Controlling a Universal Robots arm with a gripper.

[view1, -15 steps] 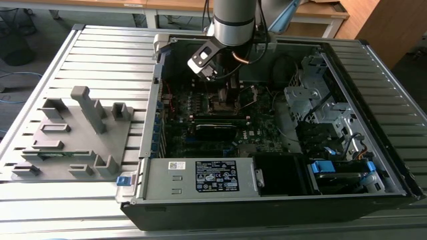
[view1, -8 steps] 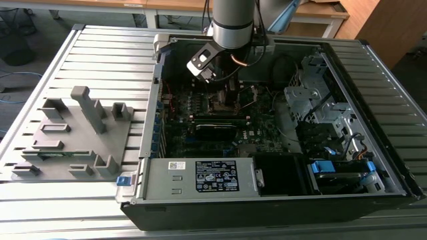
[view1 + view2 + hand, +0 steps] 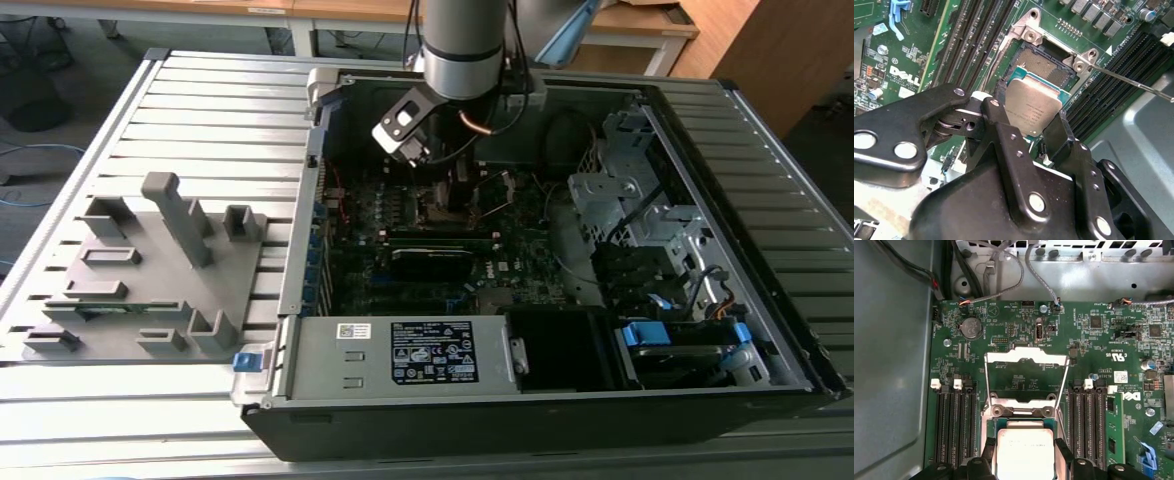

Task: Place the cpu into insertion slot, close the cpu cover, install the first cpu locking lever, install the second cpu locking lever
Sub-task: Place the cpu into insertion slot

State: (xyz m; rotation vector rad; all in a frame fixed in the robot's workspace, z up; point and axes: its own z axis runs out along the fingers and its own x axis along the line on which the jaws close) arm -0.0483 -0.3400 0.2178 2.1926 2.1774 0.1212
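A slatted metal counter (image 3: pixel 200 110) is seen in the exterior view, and an open computer case (image 3: pixel 561 425) is laid on it. Inside the case the green motherboard (image 3: pixel 1094 340) is exposed. The cpu cover (image 3: pixel 1024 356) is raised open, so the insertion slot (image 3: pixel 1043 62) with its dark pin field is uncovered. The cpu (image 3: pixel 1031 106) is held over this slot and hides a part of it; it is judged to be not yet seated. The end effector (image 3: pixel 1026 447) is clenched on the cpu, with one finger at each of two opposite edges. The chip is judged to be light, stiff and flat, but fragile. It is best taken by its edges, as is done here, because the pins of the slot are easily bent. White lettering is printed on the motherboard, and a white label (image 3: pixel 434 352) is stuck on a grey box in the case.
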